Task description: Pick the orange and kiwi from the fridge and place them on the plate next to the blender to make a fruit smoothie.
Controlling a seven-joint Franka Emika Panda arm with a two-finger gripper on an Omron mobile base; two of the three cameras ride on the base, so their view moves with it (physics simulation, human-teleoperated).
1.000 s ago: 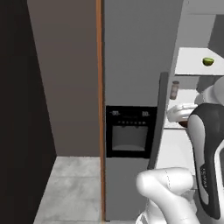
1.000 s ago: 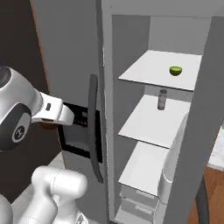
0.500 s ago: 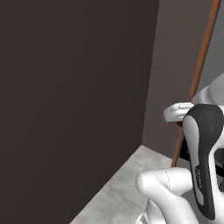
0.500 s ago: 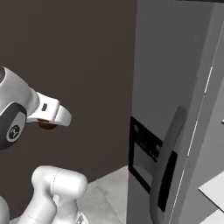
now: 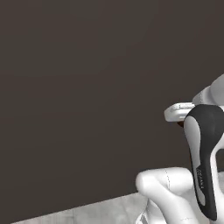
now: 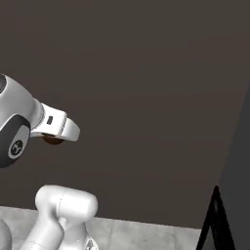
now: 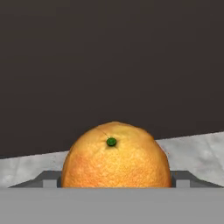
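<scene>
One fruit, the orange point(image 7: 116, 156), clamped between the gripper point(image 7: 117, 178) fingertips point(image 7: 49, 179), dark tips flanking it at 9 and 3 o'clock, green stem dot facing the hand camera. No legible writing anywhere. Behind, at 12 o'clock, a flat dark brown wall point(image 5: 87, 87); below, at 6 o'clock, mottled grey floor point(image 7: 197, 151). At 4 o'clock in the right base view, a dark grey edge of the fridge point(image 6: 234, 195).

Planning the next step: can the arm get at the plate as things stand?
Probably not yet. The claw is shut on the orange, and the views face a dark wall with grey floor below; no plate is in sight.
</scene>
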